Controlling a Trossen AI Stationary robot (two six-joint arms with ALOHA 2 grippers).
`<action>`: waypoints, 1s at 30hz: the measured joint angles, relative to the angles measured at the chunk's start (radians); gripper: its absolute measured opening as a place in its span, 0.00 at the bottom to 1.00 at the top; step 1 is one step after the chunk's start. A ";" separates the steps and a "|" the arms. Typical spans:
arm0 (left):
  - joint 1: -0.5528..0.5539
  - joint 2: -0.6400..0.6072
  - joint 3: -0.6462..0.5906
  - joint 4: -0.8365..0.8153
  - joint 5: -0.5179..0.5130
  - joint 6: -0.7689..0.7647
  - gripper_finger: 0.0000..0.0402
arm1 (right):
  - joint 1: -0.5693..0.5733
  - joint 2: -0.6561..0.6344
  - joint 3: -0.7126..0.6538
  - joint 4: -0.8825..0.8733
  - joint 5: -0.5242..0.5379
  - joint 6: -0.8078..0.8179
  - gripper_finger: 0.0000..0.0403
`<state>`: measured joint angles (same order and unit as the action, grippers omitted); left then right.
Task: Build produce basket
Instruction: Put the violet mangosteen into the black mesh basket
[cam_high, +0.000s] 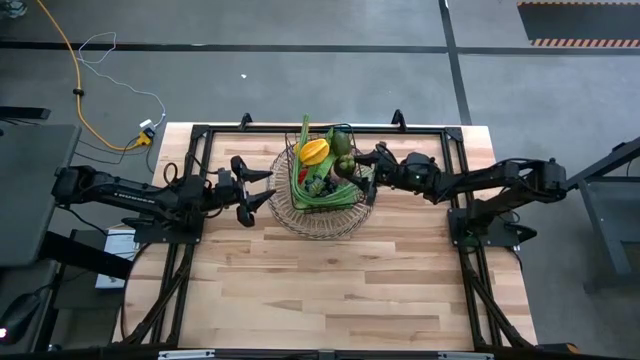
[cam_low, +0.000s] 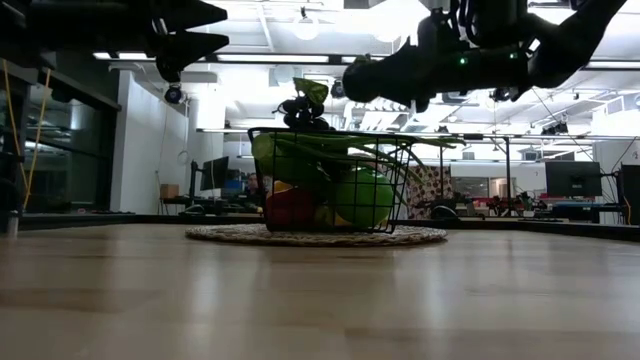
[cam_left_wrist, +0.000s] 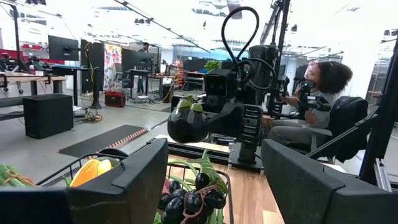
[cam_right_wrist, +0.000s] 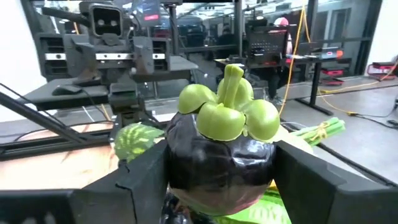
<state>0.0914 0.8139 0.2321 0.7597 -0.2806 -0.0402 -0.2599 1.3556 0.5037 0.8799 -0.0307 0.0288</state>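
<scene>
The wire basket (cam_high: 322, 216) stands at the table's far middle on a round woven mat (cam_low: 315, 236). In it lies produce: a yellow fruit (cam_high: 315, 152), long green beans (cam_high: 332, 196), dark grapes (cam_left_wrist: 193, 199), a green apple (cam_low: 362, 198) and a red fruit (cam_low: 290, 208). My right gripper (cam_high: 360, 166) reaches in level from the right, over the basket's right side. It is shut on a dark purple round fruit with a green leafy cap (cam_right_wrist: 217, 155). My left gripper (cam_high: 268, 187) hangs open just left of the basket, above the table. My right gripper pinches the purple fruit's dark round body (cam_right_wrist: 180, 168) between its two fingers, one on each opposite side. The fingers come level from the table's right side. The fruit sits upright, green cap (cam_right_wrist: 227, 112) on top, lifted clear above the produce in the basket (cam_left_wrist: 188, 122).
Black frame rails (cam_high: 195, 150) run along the table's left, far and right sides. Bare wood (cam_high: 330, 290) lies between the basket and the near edge. A person (cam_left_wrist: 317, 87) sits beyond the table behind the right arm.
</scene>
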 joint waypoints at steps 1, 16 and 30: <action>0.000 0.000 0.000 0.000 0.000 0.000 0.61 | 0.001 0.000 0.000 0.000 -0.001 0.000 0.61; 0.000 0.000 0.000 -0.004 0.000 0.000 0.61 | -0.002 0.000 0.000 -0.064 0.054 0.035 0.64; 0.000 0.000 -0.001 -0.004 -0.003 0.000 0.61 | -0.002 0.125 0.053 -0.071 0.077 0.049 0.78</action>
<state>0.0914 0.8141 0.2314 0.7555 -0.2840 -0.0406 -0.2619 1.4805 0.5563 0.8091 0.0466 0.0777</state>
